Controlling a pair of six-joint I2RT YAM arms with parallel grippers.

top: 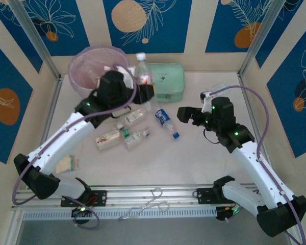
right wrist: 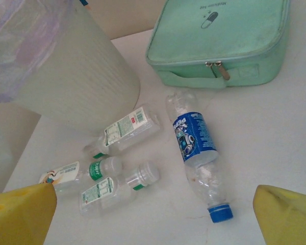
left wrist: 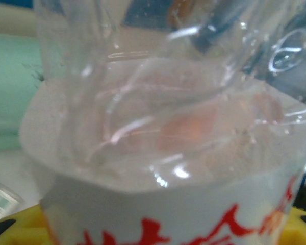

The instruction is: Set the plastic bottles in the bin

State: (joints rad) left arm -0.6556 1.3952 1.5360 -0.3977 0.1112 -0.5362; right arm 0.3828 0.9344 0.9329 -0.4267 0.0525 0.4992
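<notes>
While left hand [top: 144, 92] grips clear bottle [top: 142, 70], right hand [top: 183, 113] gapes

A robot lab cell: aluminium frame posts [top: 34, 38], printed blue backdrop panels [top: 168, 25], left arm [top: 61, 140] and right arm [top: 257, 163] bolted to a rail [top: 143, 195] edging the white surface [top: 194, 158].

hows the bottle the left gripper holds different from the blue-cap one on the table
The held bottle stands upright in the left gripper; the blue-cap bottle lies on its side. The held bottle has a white cap and red-printed label; the blue-cap bottle's label is blue. Both are clear plastic.
</notes>
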